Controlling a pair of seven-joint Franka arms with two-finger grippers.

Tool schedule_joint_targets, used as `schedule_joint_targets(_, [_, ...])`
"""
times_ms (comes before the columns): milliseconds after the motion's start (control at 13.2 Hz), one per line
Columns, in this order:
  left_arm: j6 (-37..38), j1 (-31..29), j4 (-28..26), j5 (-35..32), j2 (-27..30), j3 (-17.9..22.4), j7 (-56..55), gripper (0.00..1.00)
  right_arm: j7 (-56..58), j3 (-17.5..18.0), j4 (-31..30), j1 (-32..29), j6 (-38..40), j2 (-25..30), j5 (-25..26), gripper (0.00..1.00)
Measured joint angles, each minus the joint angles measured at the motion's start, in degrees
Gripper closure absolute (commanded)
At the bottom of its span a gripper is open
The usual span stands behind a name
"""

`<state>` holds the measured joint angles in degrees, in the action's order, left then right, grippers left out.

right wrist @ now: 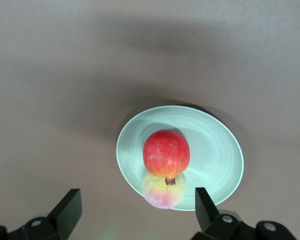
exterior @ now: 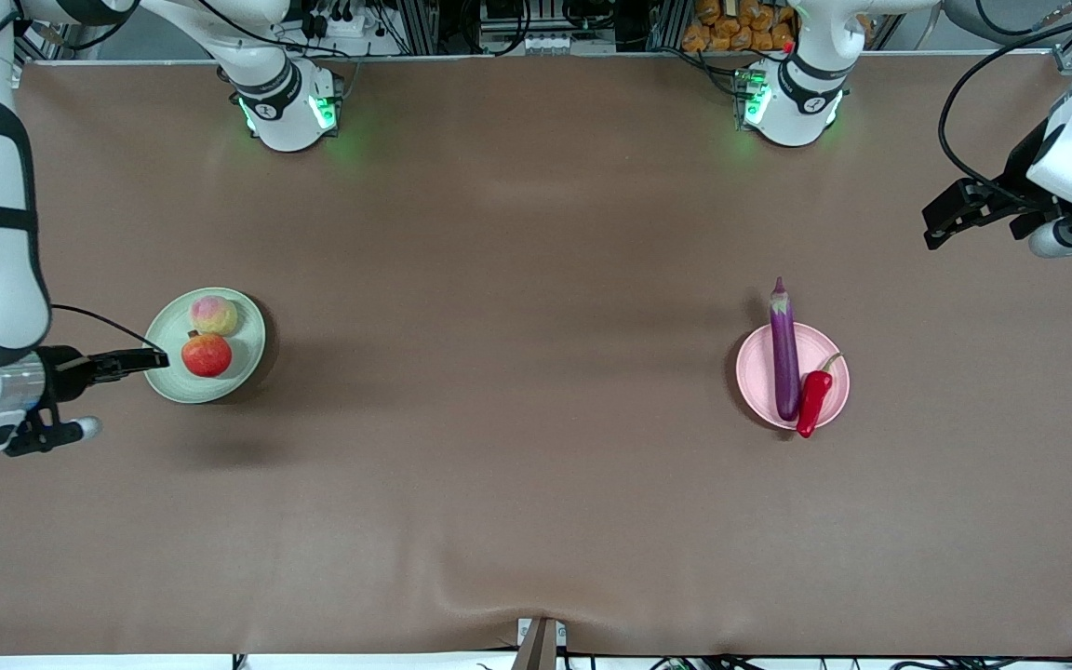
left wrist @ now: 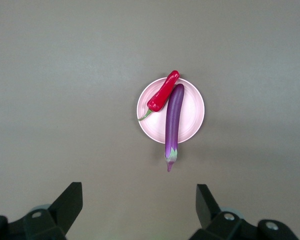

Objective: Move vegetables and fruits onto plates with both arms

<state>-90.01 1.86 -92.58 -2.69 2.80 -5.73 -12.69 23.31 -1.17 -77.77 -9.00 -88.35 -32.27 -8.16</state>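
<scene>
The right gripper [exterior: 150,359] hangs at the mid-height edge of the front view, at the right arm's end of the table [exterior: 517,372]. It hovers well above the table, near the outer rim of the pale green plate [exterior: 247,363]. The right wrist view shows its fingers [right wrist: 70,205] spread wide with nothing between them.

The green plate lies flat on the brown table, in the middle band of the front view toward the right arm's end. Two fruits sit on it, touching each other. The yellowish-pink peach [exterior: 213,314] is the one farther from the front camera. The red pomegranate-like fruit [exterior: 207,355] is nearer to it, with its small brown crown turned toward the peach.

The pale pink plate [exterior: 759,372] lies toward the left arm's end of the table, at about the same height in the front view as the green one and well apart from it. The purple eggplant [exterior: 784,358] lies lengthwise across it. Its pale stem end pokes over the rim toward the robots' bases. The red chili pepper [exterior: 813,400] lies beside it and touches it, on the side toward the left arm's end. Its green stem curves over the plate, and its red tip overhangs the rim nearest the front camera.

The left gripper [exterior: 934,228] hangs in the upper corner of the front view, over bare table at the left arm's end. It is well apart from the pink plate. Its fingers [left wrist: 67,202] are spread wide and empty.
</scene>
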Motion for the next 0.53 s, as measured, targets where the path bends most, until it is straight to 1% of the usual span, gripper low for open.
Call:
schedule_joint_targets(378, [1.4,-0.1,0.8,1.8,0.1,0.2,0.5,0.00,0.9,-0.2,9.3,1.2,7.1,0.5,0.1,0.00])
schedule_joint_targets(530, [1.5,-0.3,1.2,3.8,0.2,0.5,1.0,0.00,-0.8,-2.8,11.6,4.1,8.6,1.6,0.1,0.00])
